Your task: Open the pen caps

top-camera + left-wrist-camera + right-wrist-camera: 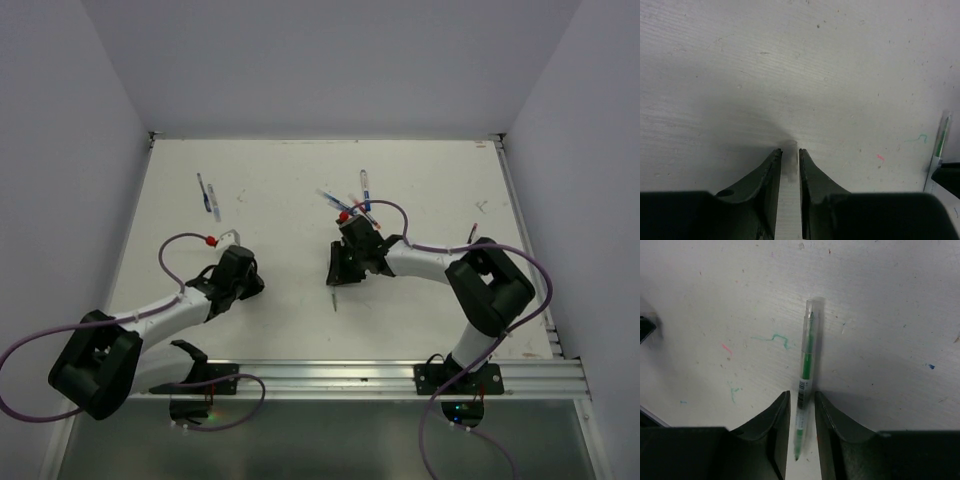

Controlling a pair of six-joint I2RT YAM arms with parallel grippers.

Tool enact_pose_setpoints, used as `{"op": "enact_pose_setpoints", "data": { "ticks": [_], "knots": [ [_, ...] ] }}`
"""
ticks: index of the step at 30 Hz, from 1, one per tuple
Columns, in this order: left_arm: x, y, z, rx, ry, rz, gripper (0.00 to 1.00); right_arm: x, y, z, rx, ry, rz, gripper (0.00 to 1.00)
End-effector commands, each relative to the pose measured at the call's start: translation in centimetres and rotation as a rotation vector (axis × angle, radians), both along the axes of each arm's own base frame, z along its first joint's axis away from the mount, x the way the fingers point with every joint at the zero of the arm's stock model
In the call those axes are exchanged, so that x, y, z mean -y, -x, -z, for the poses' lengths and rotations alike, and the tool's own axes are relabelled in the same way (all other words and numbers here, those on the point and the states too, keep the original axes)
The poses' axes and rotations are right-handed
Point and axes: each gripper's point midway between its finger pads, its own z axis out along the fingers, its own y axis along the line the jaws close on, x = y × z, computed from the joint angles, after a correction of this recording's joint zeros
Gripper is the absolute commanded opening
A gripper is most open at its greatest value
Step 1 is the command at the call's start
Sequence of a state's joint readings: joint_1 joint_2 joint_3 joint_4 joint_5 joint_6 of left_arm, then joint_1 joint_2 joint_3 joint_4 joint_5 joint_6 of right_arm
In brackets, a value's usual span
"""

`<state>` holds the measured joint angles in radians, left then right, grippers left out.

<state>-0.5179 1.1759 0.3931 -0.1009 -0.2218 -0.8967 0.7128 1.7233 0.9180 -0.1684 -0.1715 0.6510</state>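
My right gripper (802, 395) hangs low over the white table (270, 330). Its jaws are slightly apart around a clear pen with green ink (806, 365), and neither jaw presses on it. The pen's bare tip points back between the fingers and its lower part is blurred. In the top view this pen (333, 298) lies just below the right gripper (336, 280). My left gripper (789, 151) is nearly shut on a small pale clear cap (790, 148) at its fingertips. The left gripper (255, 283) sits left of centre.
Several capped pens lie at the back: a blue one (208, 195) and a cluster with blue and red caps (352, 203). Purple cables with red plugs (209, 241) loop off both wrists. A metal rail (400, 375) runs along the near edge. Walls close in on three sides.
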Motion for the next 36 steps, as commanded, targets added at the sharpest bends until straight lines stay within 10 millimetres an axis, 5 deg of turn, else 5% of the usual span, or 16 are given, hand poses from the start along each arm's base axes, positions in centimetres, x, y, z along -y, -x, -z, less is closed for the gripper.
{"op": "enact_pose_setpoints", "data": {
  "ticks": [1, 8, 14, 18, 19, 22, 28, 33, 36],
  "knots": [
    [-2.3, 3.1, 3.1, -0.122, -0.081, -0.038, 0.25, 0.3, -0.7, 0.5, 0.039, 0.029, 0.011, 0.32],
    [-2.7, 3.1, 2.6, -0.106, -0.088, -0.051, 0.33, 0.2, -1.0, 0.0, 0.063, 0.028, 0.003, 0.49],
    [-3.0, 1.8, -0.2, -0.046, -0.112, -0.064, 0.39, -0.2, -1.8, -2.4, 0.122, 0.005, -0.017, 0.98],
    [-3.1, -0.7, -4.4, 0.045, -0.139, -0.096, 0.50, 0.2, -2.3, -5.3, 0.183, 0.008, -0.008, 0.98],
    [-3.0, -1.5, -5.2, 0.067, -0.156, -0.076, 0.66, 0.5, -2.5, -6.5, 0.215, 0.004, 0.002, 0.98],
    [-2.0, -4.4, -7.9, 0.070, -0.207, -0.030, 0.76, 1.4, -2.8, -8.1, 0.229, 0.051, 0.022, 0.98],
    [-4.6, -11.9, -13.1, 0.124, -0.253, -0.093, 0.77, 3.7, -3.2, -10.4, 0.307, 0.118, 0.060, 0.99],
    [-8.2, -16.9, -14.1, 0.143, -0.300, -0.150, 0.71, 7.0, -2.6, -10.5, 0.340, 0.259, 0.058, 0.98],
    [-9.5, -19.7, -13.6, 0.170, -0.278, -0.143, 0.69, 8.8, -2.6, -11.0, 0.389, 0.326, 0.059, 0.88]
  ]
}}
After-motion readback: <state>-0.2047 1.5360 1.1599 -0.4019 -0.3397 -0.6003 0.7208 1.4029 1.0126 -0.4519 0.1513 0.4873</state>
